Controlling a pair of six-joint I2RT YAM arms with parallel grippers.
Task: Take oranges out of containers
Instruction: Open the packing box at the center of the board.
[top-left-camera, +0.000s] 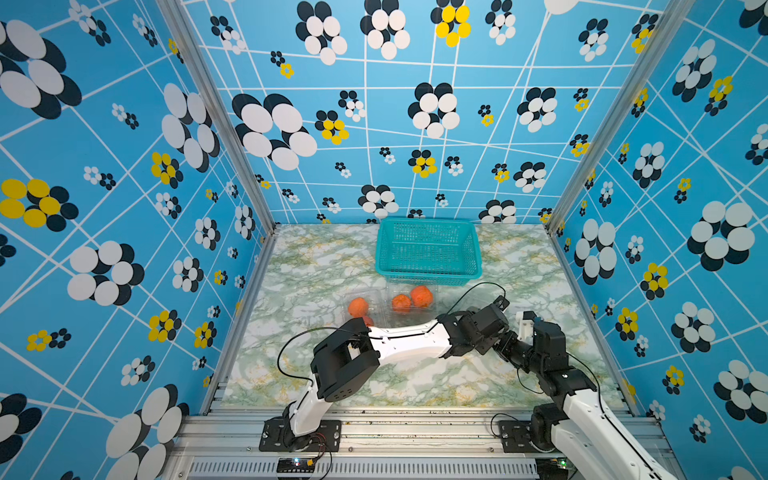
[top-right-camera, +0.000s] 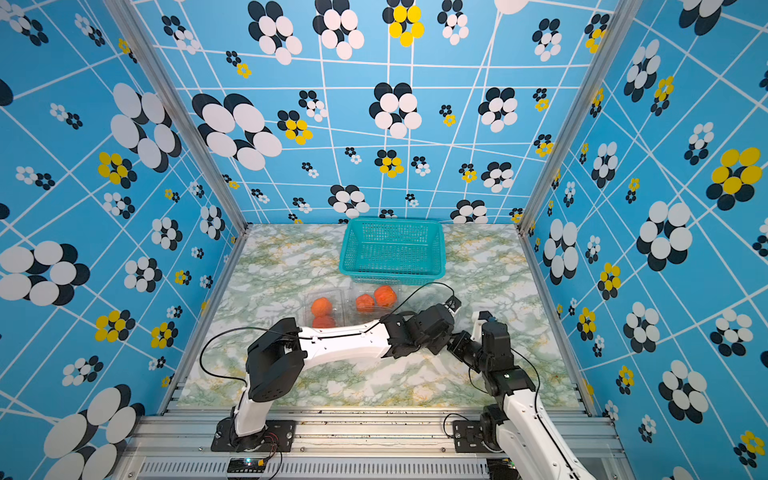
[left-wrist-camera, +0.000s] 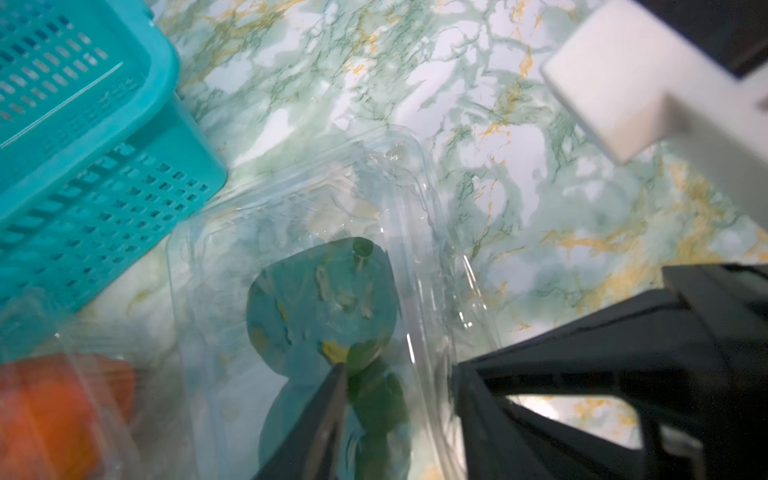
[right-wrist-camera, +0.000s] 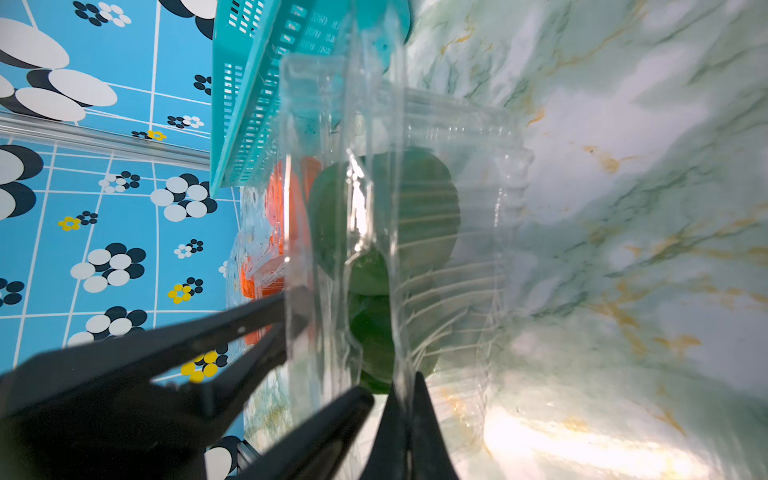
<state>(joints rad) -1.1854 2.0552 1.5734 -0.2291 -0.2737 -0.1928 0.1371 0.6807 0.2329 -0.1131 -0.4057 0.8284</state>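
Oranges (top-left-camera: 401, 302) round, dimpled; containers (right-wrist-camera: 457, 124) clear ribbed plastic.

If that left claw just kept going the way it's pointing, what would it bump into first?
The clear container: the left gripper straddles its thin wall, so pushing on would press deeper into that plastic box. Behind it lies the marble table, though depth is hard to judge.

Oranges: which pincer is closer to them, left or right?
Left. The left pincer straddles the box wall beside the oranges; the right pincer pinches an edge farther off.
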